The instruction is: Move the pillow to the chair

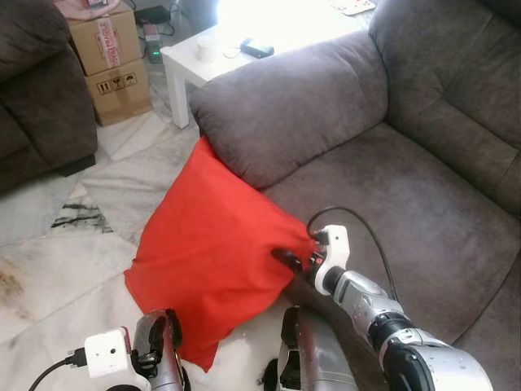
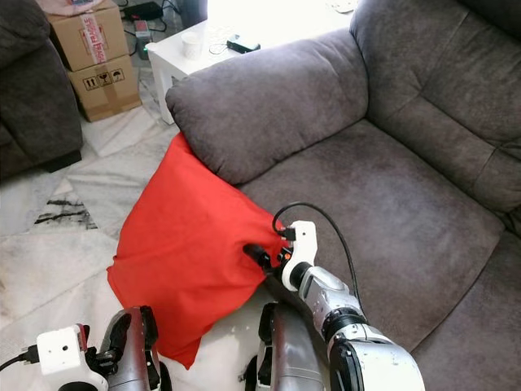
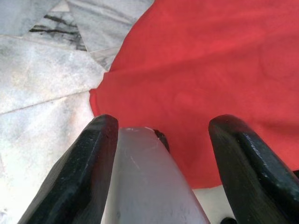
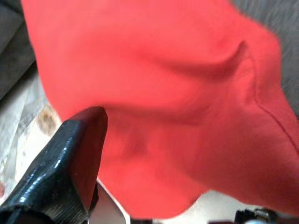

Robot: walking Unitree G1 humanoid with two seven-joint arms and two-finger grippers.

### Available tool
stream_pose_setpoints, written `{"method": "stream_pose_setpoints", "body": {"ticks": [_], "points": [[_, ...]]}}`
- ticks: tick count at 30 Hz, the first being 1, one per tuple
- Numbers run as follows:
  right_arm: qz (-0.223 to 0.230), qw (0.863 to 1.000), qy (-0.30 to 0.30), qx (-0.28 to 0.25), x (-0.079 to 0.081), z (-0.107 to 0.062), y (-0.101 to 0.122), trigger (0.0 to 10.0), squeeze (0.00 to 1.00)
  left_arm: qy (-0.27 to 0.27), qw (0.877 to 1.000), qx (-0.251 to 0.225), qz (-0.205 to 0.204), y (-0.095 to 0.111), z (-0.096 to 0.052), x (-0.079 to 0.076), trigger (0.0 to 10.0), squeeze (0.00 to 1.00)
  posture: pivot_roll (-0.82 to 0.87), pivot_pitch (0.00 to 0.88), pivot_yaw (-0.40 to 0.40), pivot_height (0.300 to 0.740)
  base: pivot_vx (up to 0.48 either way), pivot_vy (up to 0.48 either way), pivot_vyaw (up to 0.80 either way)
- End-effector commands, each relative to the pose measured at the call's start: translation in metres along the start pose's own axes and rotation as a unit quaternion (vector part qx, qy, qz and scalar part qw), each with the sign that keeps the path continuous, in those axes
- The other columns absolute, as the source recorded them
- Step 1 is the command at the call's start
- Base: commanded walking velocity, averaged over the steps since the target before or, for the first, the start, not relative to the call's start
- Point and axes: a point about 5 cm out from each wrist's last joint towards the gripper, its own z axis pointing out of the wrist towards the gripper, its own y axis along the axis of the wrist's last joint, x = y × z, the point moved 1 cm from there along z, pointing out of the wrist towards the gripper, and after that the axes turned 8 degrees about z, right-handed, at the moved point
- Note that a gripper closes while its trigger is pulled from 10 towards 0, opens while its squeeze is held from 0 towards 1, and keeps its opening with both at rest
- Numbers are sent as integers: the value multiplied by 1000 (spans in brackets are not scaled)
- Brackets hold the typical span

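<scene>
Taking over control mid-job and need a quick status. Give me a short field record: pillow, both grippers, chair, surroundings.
pillow: red pillow, leaning against the grey armchair's arm, lower corner on the marble floor
right gripper: right gripper pressed into the pillow's right edge, cloth bunched there; finger state unclear
left gripper: left gripper open, low, just short of the pillow's lower edge
chair: grey armchair, seat free
surroundings: white side table, cardboard boxes
</scene>
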Motion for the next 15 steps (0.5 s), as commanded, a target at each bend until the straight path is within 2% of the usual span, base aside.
{"method": "stream_pose_setpoints", "body": {"ticks": [1, 3, 4, 5, 6, 15], "points": [[5, 1000, -15, -20, -5, -2, 5, 10000, 0, -2, 1000, 10, 4, -3, -3, -3, 10000, 0, 127, 267, -186, 578, 0, 0, 0], [6, 999, -21, -26, -6, -3, 5, 10000, 0, -4, 1000, 8, 7, -2, -2, -4, 10000, 0, 126, 267, -185, 578, 0, 0, 0], [6, 999, -23, -27, -7, -4, 5, 7176, 0, -5, 1000, 7, 8, -1, -2, -5, 10000, 0, 125, 268, -185, 578, 0, 0, 0], [1, 999, -27, -26, -8, -4, 5, 2039, 0, -6, 1000, 7, 9, -1, -2, -6, 10000, 0, 125, 268, -185, 578, 0, 0, 0], [-1, 999, -27, -26, -9, -5, 4, 0, 0, -6, 1000, 7, 9, -1, -2, -6, 10000, 0, 125, 268, -185, 578, 0, 0, 0], [3, 999, -25, -24, -10, -6, 0, 0, 0, -10, 1000, 8, 17, -1, -1, -6, 10000, 0, 121, 273, -185, 578, 0, 0, 0]]}}
